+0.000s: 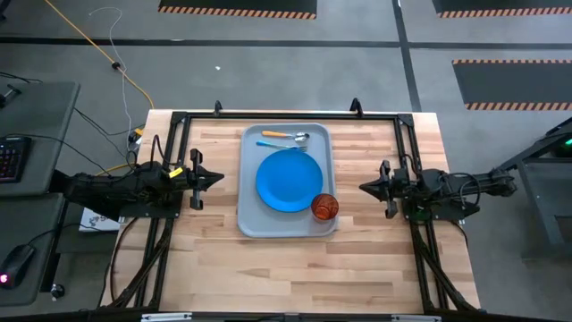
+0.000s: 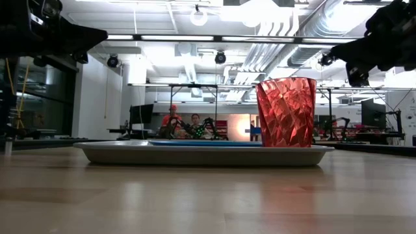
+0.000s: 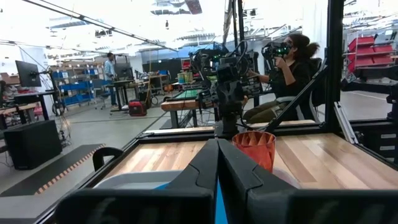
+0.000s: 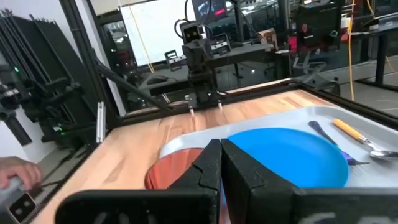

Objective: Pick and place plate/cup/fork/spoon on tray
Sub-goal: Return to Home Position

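The pale grey-blue tray (image 1: 250,206) lies at the table's middle. On it lie the blue plate (image 1: 289,180), the red-orange cup (image 1: 324,207) upright at its near right corner, and the orange-handled spoon (image 1: 284,136) and blue fork (image 1: 279,144) side by side along its far end. My left gripper (image 1: 220,180) hovers shut and empty left of the tray. My right gripper (image 1: 363,187) hovers shut and empty right of the tray. The right wrist view shows the plate (image 4: 292,155), cup (image 4: 171,169), fork (image 4: 329,142) and spoon (image 4: 360,140).
A black metal frame (image 1: 286,116) runs around the table's far and side edges. Bare wood lies near the tray's front and on both sides. People sit in the room beyond the table (image 2: 185,125); a person's hand (image 4: 15,169) shows at the right wrist view's edge.
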